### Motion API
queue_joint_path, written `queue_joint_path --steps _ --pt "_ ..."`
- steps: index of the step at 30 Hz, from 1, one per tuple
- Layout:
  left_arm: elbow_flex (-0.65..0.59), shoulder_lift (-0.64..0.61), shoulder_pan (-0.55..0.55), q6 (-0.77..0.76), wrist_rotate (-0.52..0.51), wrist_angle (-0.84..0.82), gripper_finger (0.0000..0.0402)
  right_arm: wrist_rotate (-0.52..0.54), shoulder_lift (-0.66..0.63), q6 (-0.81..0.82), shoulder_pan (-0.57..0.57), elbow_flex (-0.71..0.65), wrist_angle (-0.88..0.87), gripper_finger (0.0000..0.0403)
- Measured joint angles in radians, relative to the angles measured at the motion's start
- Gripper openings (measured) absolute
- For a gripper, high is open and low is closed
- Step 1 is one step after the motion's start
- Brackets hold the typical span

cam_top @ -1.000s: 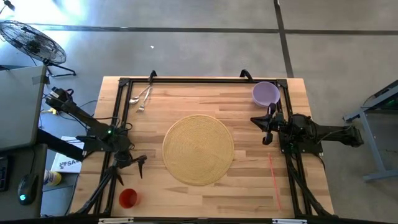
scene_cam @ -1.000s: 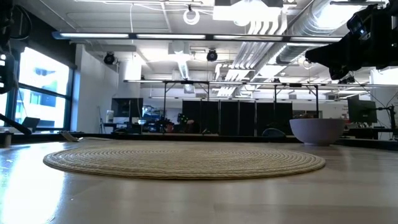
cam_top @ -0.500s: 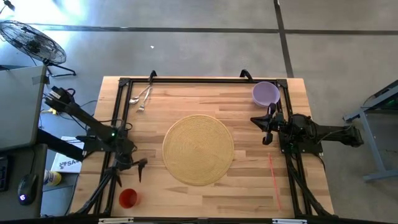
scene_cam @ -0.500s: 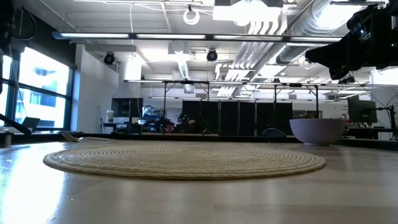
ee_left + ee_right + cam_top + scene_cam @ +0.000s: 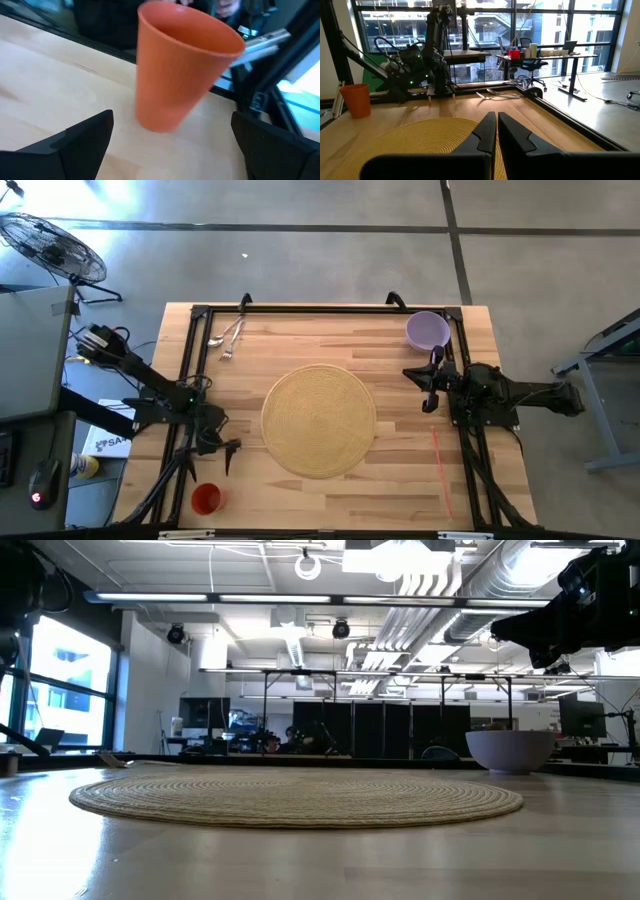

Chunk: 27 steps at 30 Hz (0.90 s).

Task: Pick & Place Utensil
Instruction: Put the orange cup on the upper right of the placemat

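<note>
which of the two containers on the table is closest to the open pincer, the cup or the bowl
The orange cup, at the near left corner. The open left pincer hangs just beside it, while the purple bowl sits at the far right corner, by the shut right pincer.

The middle of the surface (image 5: 400, 470) is taken by a round woven mat (image 5: 318, 420), flat and low, easy to pass over. An orange cup (image 5: 206, 498) stands upright near the front-left corner, just before the left gripper (image 5: 229, 452) with its fingers spread. A purple bowl (image 5: 427, 330) fills the back-right corner. The utensils (image 5: 227, 336) lie near the back-left corner, with bare wood around them.
</note>
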Motion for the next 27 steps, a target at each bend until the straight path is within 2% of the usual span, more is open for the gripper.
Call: queue_joint_path --steps 14,22,27 --pt "0.031 0.269 0.0 0.057 0.091 0.273 0.04 0.0 0.0 0.0 0.0 0.0 0.0 0.0012" --pt "0.071 0.398 0.0 0.153 0.14 0.307 0.04 0.0 0.0 0.0 0.0 0.0 0.0 0.0012" --pt "0.103 0.445 0.0 0.153 0.17 0.301 0.04 0.0 0.0 0.0 0.0 0.0 0.0 0.0012"
